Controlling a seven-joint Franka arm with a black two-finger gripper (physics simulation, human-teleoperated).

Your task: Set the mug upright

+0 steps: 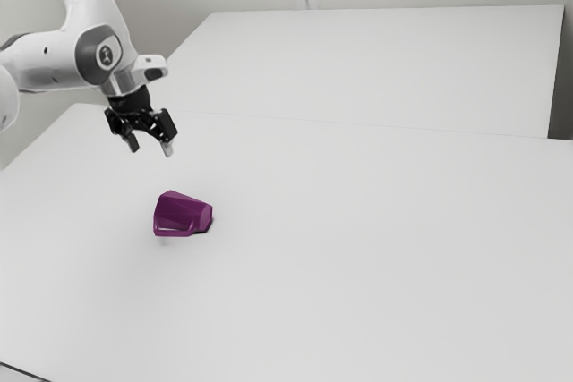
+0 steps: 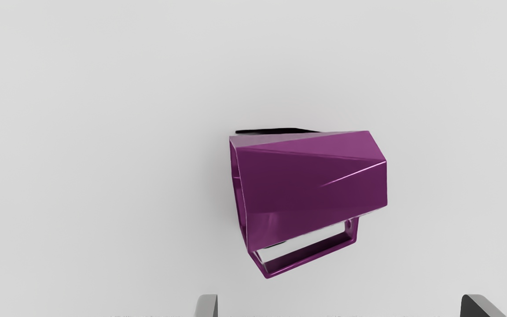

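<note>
Our claw [image 1: 150, 148], fingers spread wide and empty, hangs above the white table [image 1: 358, 266] near the purple mug [image 1: 183, 212] lying on its side.

One mug [image 1: 183, 214], one pincer [image 1: 150, 148].

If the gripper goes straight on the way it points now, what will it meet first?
Probably the purple mug, lying on its side, perhaps at its handle. Depth is unclear, so the open gripper might instead pass beside it and meet the white table.
</note>
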